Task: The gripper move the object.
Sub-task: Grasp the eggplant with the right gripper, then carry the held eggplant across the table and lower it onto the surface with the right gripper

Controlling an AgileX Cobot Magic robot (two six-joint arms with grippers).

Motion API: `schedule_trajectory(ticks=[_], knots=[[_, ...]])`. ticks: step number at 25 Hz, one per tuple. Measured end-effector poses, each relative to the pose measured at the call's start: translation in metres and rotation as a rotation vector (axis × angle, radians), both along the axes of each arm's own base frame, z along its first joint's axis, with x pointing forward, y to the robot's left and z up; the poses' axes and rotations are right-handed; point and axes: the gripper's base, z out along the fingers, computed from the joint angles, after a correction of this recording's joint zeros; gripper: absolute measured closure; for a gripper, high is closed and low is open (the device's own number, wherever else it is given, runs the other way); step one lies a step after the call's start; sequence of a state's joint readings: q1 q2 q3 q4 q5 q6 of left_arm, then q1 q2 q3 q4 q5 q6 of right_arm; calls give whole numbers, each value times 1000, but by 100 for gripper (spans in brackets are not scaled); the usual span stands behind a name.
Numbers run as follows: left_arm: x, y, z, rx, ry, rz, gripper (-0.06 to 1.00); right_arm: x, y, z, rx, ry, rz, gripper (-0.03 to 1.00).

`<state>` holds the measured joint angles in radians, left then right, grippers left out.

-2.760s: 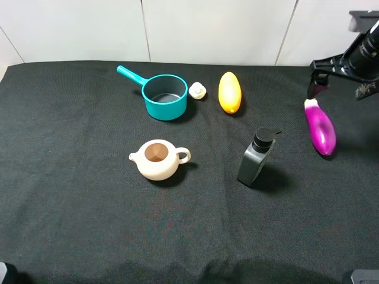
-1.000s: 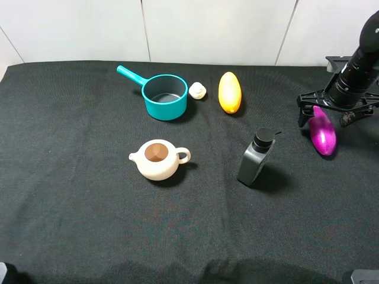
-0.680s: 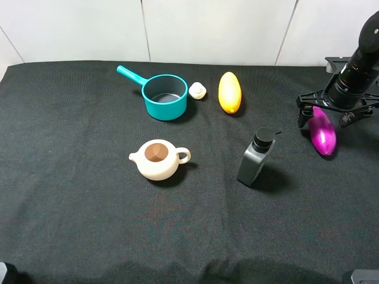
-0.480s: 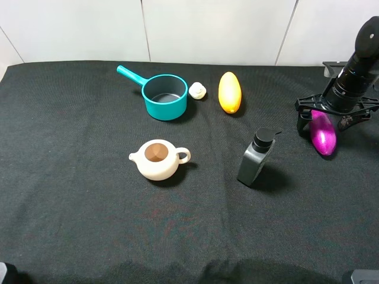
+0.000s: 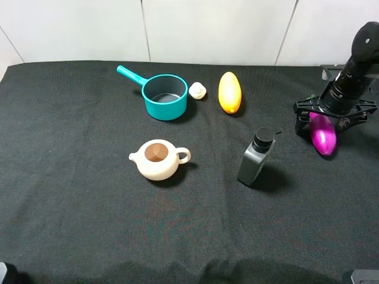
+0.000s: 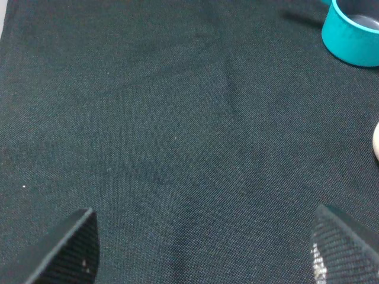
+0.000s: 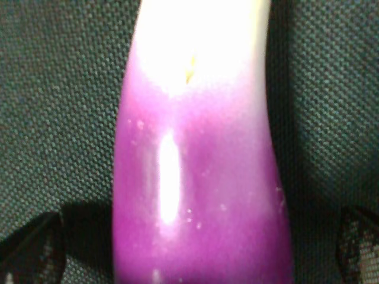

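Observation:
The purple eggplant lies on the black cloth at the far right. My right gripper is low over its upper end, open, with its splayed black fingers on either side and not touching it. In the right wrist view the eggplant fills the frame, white neck leading into glossy purple, with a dark fingertip at each lower corner, apart from it. The left gripper is open over bare cloth; only its fingertips show in the left wrist view.
A dark pump bottle stands just left of the eggplant. A yellow-orange oval fruit, a small white thing and a teal saucepan sit at the back. A cream teapot is at the middle.
My right gripper came down from the back right corner over the eggplant's neck end and has sunk lower around it. The eggplant has not moved.

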<state>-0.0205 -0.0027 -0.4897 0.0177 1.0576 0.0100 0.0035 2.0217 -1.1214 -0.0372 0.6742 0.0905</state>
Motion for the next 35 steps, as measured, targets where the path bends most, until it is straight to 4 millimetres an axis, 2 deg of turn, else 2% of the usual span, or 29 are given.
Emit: schedule_trajectory(ticks=[16, 25, 35], knots=[[0, 0, 0, 0, 0, 0, 18, 0, 0, -3, -1, 7, 1, 28], [0, 0, 0, 0, 0, 0, 18, 0, 0, -3, -1, 9, 1, 56], [0, 0, 0, 0, 0, 0, 18, 0, 0, -2, -1, 5, 7, 58]])
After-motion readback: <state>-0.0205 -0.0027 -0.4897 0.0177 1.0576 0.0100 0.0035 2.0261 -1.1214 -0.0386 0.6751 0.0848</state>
